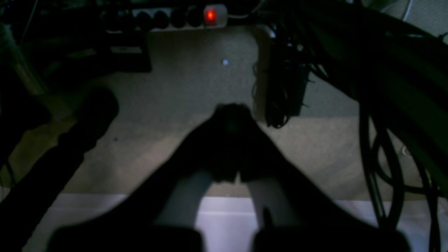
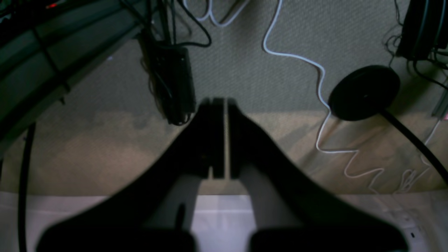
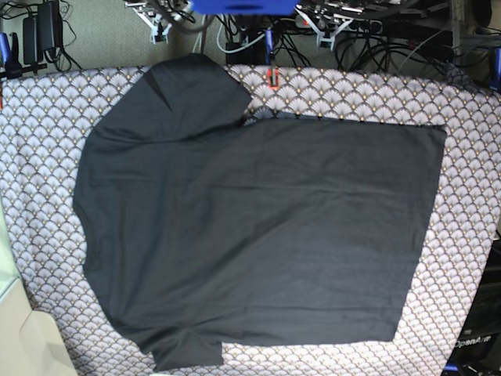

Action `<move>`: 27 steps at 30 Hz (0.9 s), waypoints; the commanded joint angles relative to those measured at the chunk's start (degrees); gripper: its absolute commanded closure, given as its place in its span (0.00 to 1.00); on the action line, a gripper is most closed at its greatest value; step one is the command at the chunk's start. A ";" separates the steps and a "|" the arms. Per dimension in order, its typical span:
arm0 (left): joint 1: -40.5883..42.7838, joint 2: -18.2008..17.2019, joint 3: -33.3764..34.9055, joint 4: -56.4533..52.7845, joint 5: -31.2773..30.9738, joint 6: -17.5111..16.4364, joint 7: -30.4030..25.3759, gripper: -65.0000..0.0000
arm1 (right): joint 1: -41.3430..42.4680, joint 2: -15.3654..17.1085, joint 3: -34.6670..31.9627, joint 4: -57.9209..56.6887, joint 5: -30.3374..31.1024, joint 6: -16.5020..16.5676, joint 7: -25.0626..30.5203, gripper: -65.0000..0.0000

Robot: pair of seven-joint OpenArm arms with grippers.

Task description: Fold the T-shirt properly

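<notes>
left gripper (image 1: 231, 119) and right gripper (image 2: 224, 108): jaws closed together, holding nothing, both pointed at floor and cables, well away from the work. the t-shirt (image 3: 258, 235) lies spread flat on the tablecloth (image 3: 470, 110), untouched by either. judged light, limp, non-slip; best taken by pinching a sleeve or hem corner.

This looks like a robotics lab or test workspace. A table draped in a scallop-patterned tablecloth (image 3: 470, 117) serves as the work surface; beyond its far edge hang tangled cables (image 3: 368, 39) and clamps. Below the table, carpeted floor carries a power strip (image 1: 182, 17) with a glowing red switch and loose white cable (image 2: 315, 70).
</notes>
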 commanded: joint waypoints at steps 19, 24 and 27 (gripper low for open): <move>0.80 -0.28 0.17 0.19 -0.14 -0.21 -0.16 1.00 | -1.31 1.17 -0.10 -0.03 0.58 -0.82 3.77 1.00; 0.71 -0.28 0.17 0.19 -0.14 -0.30 -0.16 1.00 | -1.31 1.25 0.16 -0.03 0.58 -0.82 3.42 1.00; 0.80 -0.10 0.17 0.19 -0.14 -0.30 -0.08 1.00 | -1.39 1.25 -0.01 -0.03 0.58 -0.82 3.33 1.00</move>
